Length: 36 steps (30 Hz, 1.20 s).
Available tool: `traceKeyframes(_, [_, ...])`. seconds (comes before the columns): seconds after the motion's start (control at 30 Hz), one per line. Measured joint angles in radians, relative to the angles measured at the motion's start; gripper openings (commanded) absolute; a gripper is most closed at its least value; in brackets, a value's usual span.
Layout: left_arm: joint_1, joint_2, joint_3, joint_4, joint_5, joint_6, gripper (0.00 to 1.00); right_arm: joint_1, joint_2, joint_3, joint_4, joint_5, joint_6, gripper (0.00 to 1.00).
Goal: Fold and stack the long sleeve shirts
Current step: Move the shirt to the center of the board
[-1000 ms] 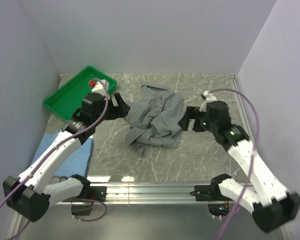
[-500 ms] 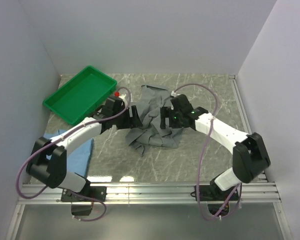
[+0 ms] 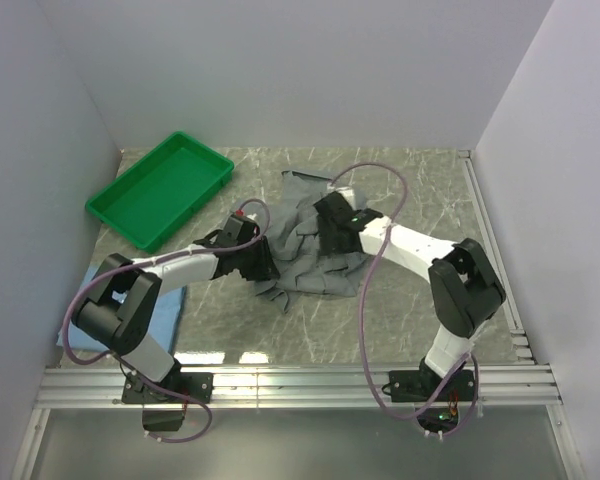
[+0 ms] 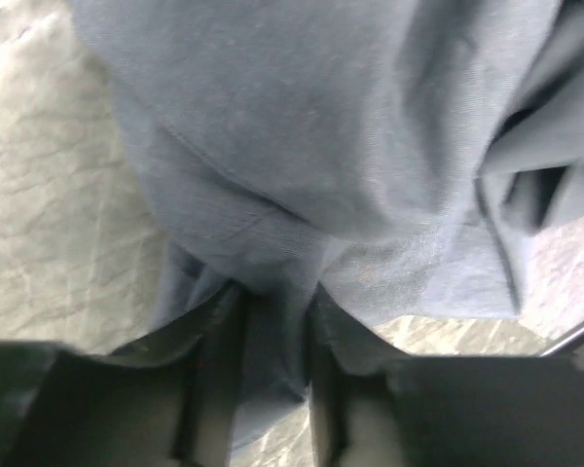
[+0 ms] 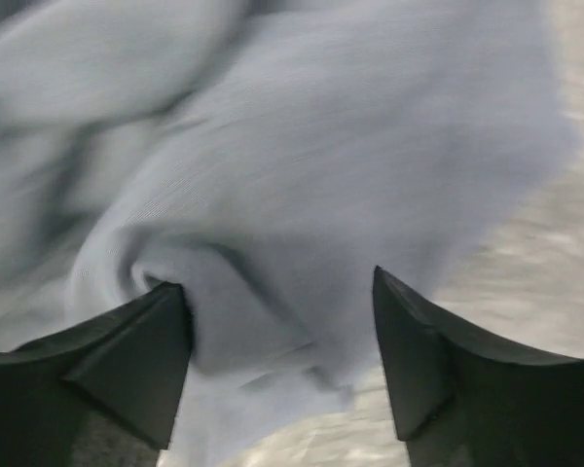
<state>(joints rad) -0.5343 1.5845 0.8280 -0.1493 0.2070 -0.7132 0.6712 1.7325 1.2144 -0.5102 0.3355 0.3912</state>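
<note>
Barely begun: grey shirt (image 3: pixel 315 250) crumpled on bench (image 3: pixel 400 310). Fold pinched in left fingers (image 4: pixel 209 389); right fingers (image 5: pixel 117 365) open, straddling cloth. Left of left fingers, blue shirt (image 3: pixel 172 305); nothing stacked.

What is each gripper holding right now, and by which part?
Left gripper pinches a fold at the left edge of the grey shirt. Right gripper is open around a bunched fold, holding nothing.

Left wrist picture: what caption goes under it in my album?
A fold of the grey shirt pinched in the left gripper, over the marble table.
</note>
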Motion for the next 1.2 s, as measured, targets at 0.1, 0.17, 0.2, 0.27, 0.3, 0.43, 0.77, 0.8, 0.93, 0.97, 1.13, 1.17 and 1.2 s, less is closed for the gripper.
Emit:
traceKeyframes(0.1, [0.0,-0.017,-0.032,0.011,-0.014,-0.013,0.21,-0.12,-0.015,-0.043,0.0,0.042,0.03,0.69])
traceKeyframes(0.17, [0.0,-0.038,-0.05,0.01,-0.021,-0.015,0.18,-0.234,-0.041,-0.081,-0.001,0.037,0.06,0.69])
traceKeyframes(0.2, [0.0,-0.053,-0.058,0.01,-0.021,-0.015,0.17,-0.302,-0.058,-0.1,0.0,0.033,0.079,0.69])
traceKeyframes(0.27, [0.0,-0.077,-0.07,0.01,-0.021,-0.015,0.15,-0.425,-0.098,-0.124,0.001,0.025,0.115,0.69])
traceKeyframes(0.3, [0.0,-0.09,-0.075,0.009,-0.02,-0.017,0.15,-0.479,-0.121,-0.13,-0.001,0.023,0.131,0.69])
traceKeyframes(0.43, [0.0,-0.145,-0.095,-0.005,-0.017,-0.02,0.15,-0.578,-0.216,-0.127,0.008,0.011,0.174,0.7])
traceKeyframes(0.77, [-0.001,-0.389,-0.156,-0.119,0.109,-0.052,0.6,-0.58,-0.315,-0.113,0.053,-0.181,0.184,0.8])
traceKeyframes(0.8, [-0.002,-0.405,-0.151,-0.15,0.099,-0.042,0.69,-0.565,-0.336,-0.127,0.059,-0.21,0.185,0.8])
traceKeyframes(0.93, [-0.002,-0.444,-0.045,-0.293,0.002,-0.003,0.76,-0.475,-0.395,-0.213,0.091,-0.303,0.196,0.8])
traceKeyframes(0.97, [-0.002,-0.442,-0.003,-0.314,-0.026,0.004,0.76,-0.448,-0.406,-0.247,0.099,-0.32,0.204,0.8])
traceKeyframes(1.13, [-0.002,-0.357,0.195,-0.314,-0.091,0.025,0.77,-0.363,-0.441,-0.418,0.115,-0.378,0.252,0.79])
traceKeyframes(1.17, [-0.002,-0.327,0.226,-0.304,-0.092,0.026,0.77,-0.361,-0.442,-0.443,0.12,-0.387,0.261,0.79])
traceKeyframes(1.2, [-0.004,-0.28,0.264,-0.293,-0.094,0.026,0.77,-0.361,-0.443,-0.467,0.123,-0.396,0.272,0.79])
